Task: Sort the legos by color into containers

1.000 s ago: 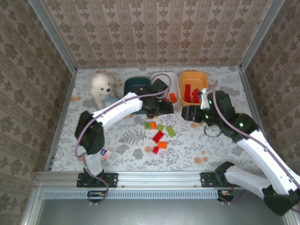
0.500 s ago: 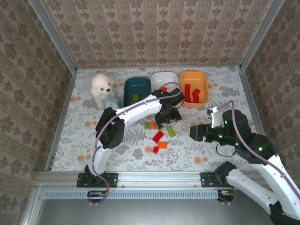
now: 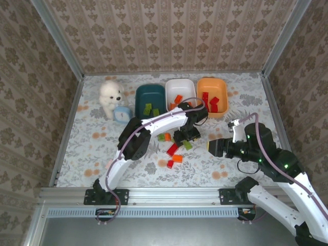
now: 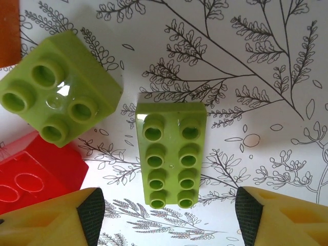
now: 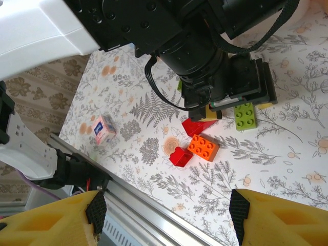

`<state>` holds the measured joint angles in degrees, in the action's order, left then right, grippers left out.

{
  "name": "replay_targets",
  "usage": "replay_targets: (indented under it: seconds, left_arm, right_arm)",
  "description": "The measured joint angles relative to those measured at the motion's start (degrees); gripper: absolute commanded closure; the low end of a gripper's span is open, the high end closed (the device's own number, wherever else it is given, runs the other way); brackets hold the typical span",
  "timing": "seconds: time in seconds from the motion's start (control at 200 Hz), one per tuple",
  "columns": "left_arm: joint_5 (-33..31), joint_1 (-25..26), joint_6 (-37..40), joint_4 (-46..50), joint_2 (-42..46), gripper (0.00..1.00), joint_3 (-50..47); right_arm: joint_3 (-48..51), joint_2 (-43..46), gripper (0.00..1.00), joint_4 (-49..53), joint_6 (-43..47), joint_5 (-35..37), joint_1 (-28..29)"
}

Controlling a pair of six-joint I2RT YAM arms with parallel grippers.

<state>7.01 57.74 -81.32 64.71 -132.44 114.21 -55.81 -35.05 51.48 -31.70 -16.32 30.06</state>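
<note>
Left wrist view: left gripper [image 4: 169, 218] stood with fingers apart. The oblong green lego [image 4: 169, 155] lay on the table [image 4: 266, 102] at 12 o'clock from it, centred between the fingertips, long axis 12–6.

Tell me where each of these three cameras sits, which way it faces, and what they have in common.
Top external: fixed above and behind the bases, looking down at the table; both arms show, left gripper over the loose legos.
Left wrist: on the left arm, facing straight down at an oblong green lego between its open jaws.
Right wrist: on the right arm, facing across the table at the left arm's wrist; the right gripper frames the bottom, open.
Shared: all three show the oblong green lego.
</note>
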Motion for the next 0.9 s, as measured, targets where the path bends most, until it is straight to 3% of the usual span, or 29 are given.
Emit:
replay_targets:
  seconds: [0.415, 0.9]
  left_arm:
    - [-1.0, 0.1, -0.2, -2.2, -1.0, 0.43, -0.1]
    - [-1.0, 0.7, -0.2, -3.7, -1.0, 0.44, -2.7]
  right_arm:
    - [0.0, 0.6, 0.31, 0.3, 0.0, 0.0, 0.0]
    - [0.0, 0.4, 0.31, 0.2, 0.0, 0.0, 0.0]
